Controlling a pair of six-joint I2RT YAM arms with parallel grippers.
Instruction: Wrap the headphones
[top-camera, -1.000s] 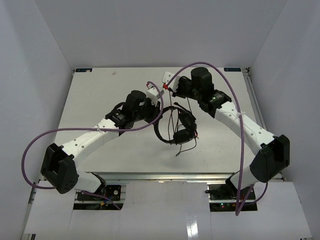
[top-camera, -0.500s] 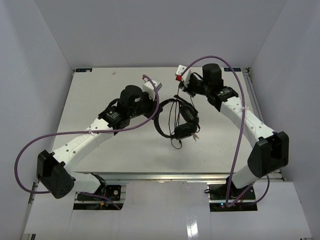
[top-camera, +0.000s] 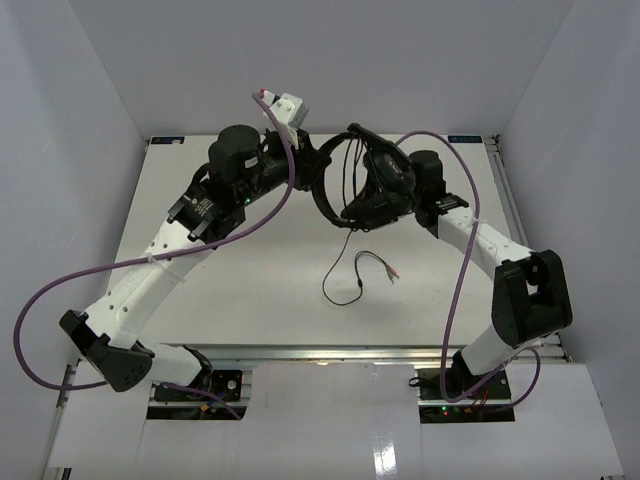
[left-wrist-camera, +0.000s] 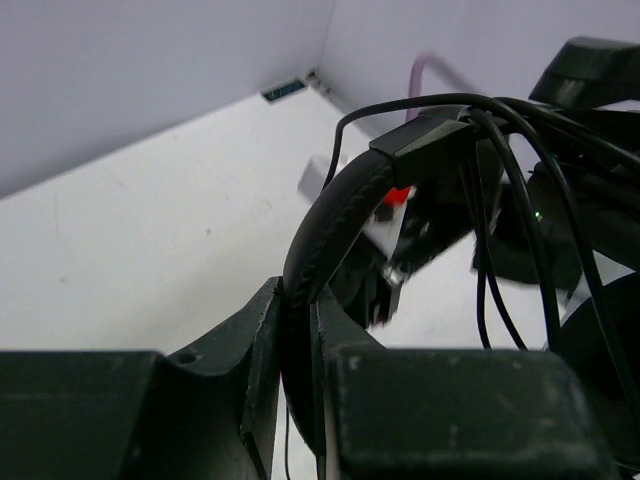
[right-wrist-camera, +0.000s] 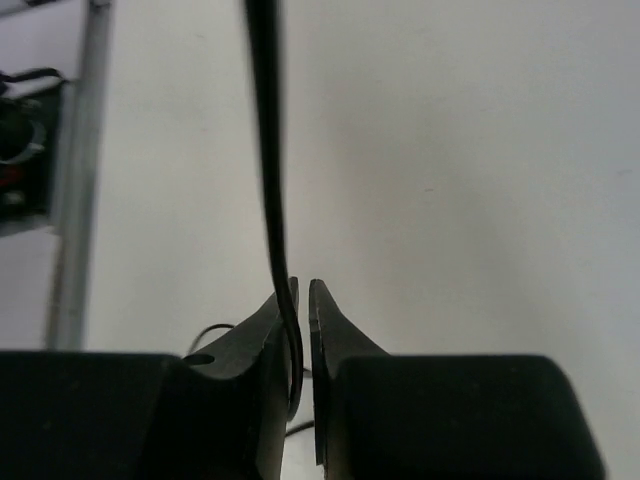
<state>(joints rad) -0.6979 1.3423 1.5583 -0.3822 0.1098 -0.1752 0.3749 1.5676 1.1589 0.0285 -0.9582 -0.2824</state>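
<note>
The left claw (left-wrist-camera: 297, 320) is clamped tight on the headband (left-wrist-camera: 335, 215) of the headphones (top-camera: 372, 188). They hang in the air over the far side of the tabletop (top-camera: 230, 280), between the two arms. The thin cord (right-wrist-camera: 268, 150) runs between the almost closed fingers of the right claw (right-wrist-camera: 302, 300). I cannot tell if it is pinched. The cord's loose end lies on the tabletop.

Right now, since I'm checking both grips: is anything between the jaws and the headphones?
Nothing visible. The left gripper has its jaws clamped directly on the headband of the headphones. The cord runs between the jaws of the right gripper, with a sliver of gap beside it and nothing else there.
</note>
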